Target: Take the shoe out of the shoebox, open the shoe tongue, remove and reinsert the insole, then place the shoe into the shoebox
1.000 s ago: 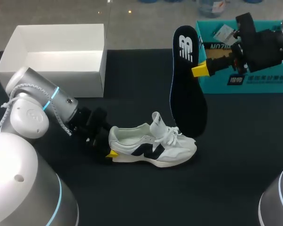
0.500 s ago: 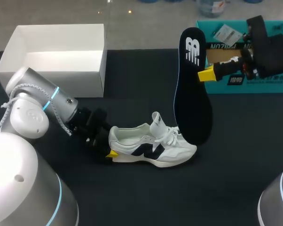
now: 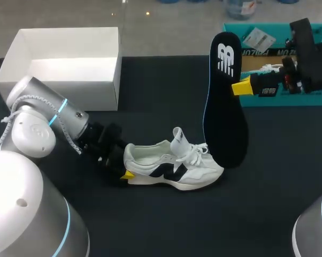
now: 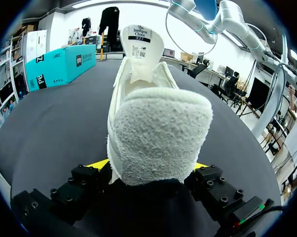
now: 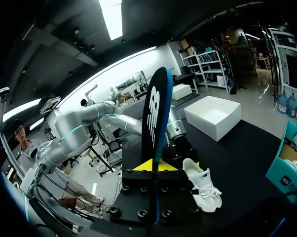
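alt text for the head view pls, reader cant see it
The right gripper holds a dark insole upright above a black table, its lower end near the toe of a white shoe standing on its sole. The left gripper clamps the shoe's heel; an open white box sits at the back left.

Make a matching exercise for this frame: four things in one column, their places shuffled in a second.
Things
1. shoe
2. insole
3. white box
4. teal box

Places
A. far right of the table
B. upright, gripped by the right pincer
C. far left of the table
D. on its sole on the table, heel gripped by the left pincer

Pairs: 1-D, 2-B, 3-C, 4-A
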### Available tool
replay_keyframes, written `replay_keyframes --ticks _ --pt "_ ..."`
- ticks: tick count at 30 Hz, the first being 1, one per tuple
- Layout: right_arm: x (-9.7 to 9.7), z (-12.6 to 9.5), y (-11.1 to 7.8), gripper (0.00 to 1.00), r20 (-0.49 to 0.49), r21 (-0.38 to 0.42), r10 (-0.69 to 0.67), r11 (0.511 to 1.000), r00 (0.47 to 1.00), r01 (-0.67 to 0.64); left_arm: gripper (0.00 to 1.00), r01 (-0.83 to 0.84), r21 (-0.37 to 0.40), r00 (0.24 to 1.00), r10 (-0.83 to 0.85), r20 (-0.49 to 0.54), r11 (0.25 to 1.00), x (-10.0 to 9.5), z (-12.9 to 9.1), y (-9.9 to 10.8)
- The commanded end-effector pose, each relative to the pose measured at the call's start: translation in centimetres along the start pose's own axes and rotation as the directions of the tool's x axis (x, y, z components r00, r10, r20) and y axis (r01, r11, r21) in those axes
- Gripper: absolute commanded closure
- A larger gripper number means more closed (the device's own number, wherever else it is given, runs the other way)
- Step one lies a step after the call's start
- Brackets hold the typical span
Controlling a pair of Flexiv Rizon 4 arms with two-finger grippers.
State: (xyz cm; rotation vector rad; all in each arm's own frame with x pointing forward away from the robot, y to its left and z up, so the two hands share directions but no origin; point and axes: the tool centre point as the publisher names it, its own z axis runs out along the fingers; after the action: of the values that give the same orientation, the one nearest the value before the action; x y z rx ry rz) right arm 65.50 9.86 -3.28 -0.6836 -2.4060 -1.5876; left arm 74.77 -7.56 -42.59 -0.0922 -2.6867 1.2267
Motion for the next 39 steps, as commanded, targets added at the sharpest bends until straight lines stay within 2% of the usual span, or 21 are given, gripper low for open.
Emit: replay_keyframes --ticks 1,36,37,38,39 --pt "0.22 0.06 -0.49 1.00 0.006 -0.008 0.000 1.000 1.000 0.000 1.00 0.000 0.000 1.000 0.000 0.000 1.000 -0.04 0.18 0.15" --pt "0.22 0.06 -0.49 1.00 0.006 -0.008 0.000 1.000 1.000 0.000 1.00 0.000 0.000 1.000 0.000 0.000 1.000 -0.04 0.18 0.15" --pt "0.22 0.06 -0.49 1.00 0.006 -0.008 0.000 1.000 1.000 0.000 0.73 0.000 0.000 1.000 0.000 0.000 1.000 -0.04 0.18 0.15" --pt "0.22 0.06 -0.49 1.00 0.006 -0.008 0.000 1.000 1.000 0.000 0.10 0.000 0.000 1.000 0.000 0.000 1.000 -0.04 0.18 0.15" --pt "0.22 0.06 -0.49 1.00 0.006 -0.008 0.000 1.000 1.000 0.000 0.00 0.000 0.000 1.000 0.000 0.000 1.000 -0.04 0.18 0.15"
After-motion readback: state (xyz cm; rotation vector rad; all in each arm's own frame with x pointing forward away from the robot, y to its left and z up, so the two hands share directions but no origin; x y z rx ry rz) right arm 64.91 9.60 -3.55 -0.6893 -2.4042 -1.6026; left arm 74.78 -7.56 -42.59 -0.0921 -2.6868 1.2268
